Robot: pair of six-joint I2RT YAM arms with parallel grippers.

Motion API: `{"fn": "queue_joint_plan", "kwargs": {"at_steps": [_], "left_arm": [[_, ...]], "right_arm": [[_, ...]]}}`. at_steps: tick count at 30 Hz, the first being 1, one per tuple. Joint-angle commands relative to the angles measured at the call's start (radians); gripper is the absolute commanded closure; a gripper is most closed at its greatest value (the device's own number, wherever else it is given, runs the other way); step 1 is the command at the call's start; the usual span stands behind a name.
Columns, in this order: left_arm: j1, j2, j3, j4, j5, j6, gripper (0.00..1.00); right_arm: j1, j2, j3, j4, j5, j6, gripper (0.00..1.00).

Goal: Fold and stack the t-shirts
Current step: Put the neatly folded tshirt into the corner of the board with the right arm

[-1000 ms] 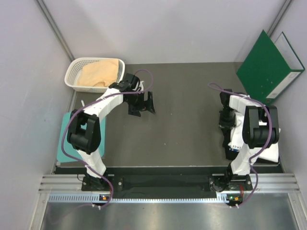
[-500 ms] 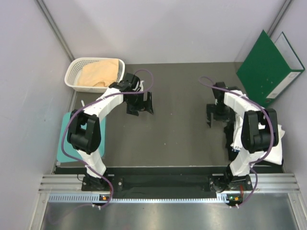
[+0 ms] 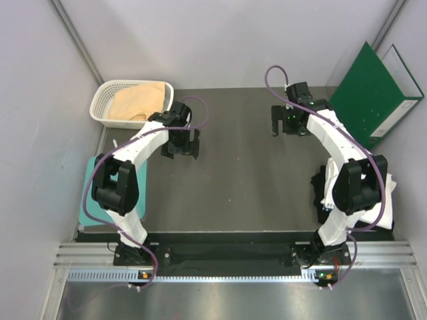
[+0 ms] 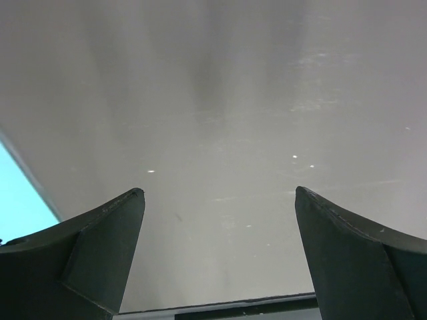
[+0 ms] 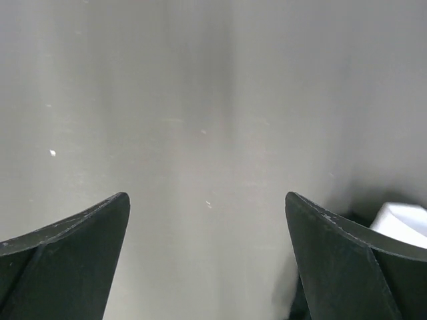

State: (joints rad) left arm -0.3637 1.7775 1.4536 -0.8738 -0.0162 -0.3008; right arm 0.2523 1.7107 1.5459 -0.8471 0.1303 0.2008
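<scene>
The dark grey table (image 3: 247, 180) carries a green cardboard binder (image 3: 370, 93) at its far right and a flat teal board (image 3: 88, 193) at its left edge. A white plastic mesh basket (image 3: 100, 107) in the far-left corner holds the crumpled tan-peach t-shirt (image 3: 137, 101). The white t-shirt (image 3: 381, 212) and black t-shirt (image 3: 319, 187) lie piled at the right edge, partly hidden by the right arm.

Over the last second the right gripper (image 3: 285, 120) has swung away from that pile to the far middle of the table. The left gripper (image 3: 181, 145) has drawn back slightly toward the basket. Both are spread wide and empty, with bare table beneath them in the wrist views. That suggests the right pile is finished with, and the tan-peach shirt is probably next.
</scene>
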Motion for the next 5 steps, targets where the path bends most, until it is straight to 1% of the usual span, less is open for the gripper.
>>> {"fn": "queue_joint_plan", "kwargs": {"at_steps": [1, 5], "left_arm": [[0.026, -0.056, 0.004, -0.028, -0.050, 0.020, 0.01], [0.040, -0.055, 0.005, -0.014, -0.045, 0.023, 0.01]], "right_arm": [[0.030, 0.066, 0.049, 0.054, -0.053, -0.003, 0.00], [0.042, 0.095, 0.043, 0.091, -0.070, 0.011, 0.00]]}}
